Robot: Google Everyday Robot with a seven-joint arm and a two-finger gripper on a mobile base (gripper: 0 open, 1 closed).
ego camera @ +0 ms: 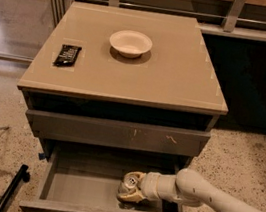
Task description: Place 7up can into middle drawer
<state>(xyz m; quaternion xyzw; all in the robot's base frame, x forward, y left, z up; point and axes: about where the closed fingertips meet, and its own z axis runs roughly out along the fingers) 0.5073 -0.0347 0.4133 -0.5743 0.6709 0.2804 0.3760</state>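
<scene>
Grey inside and out, the drawer point(74, 184) stands pulled open at the bottom of the cabinet point(178, 80). We reach into it from the right with our white arm point(217, 206). Our gripper point(131, 193) sits low in the drawer's right half, near the front edge. Its pale fingers point(134, 196) are closed around the can point(132, 181), whose silver top faces left. We cannot tell whether the can's base touches the drawer floor. Just above the open drawer is a closed front point(118, 132) with small pale scratch marks. On the tan cabinet top, a white bowl point(130, 42) sits near the middle toward the back. A black packet point(67, 55) lies well apart from it at the left edge.
</scene>
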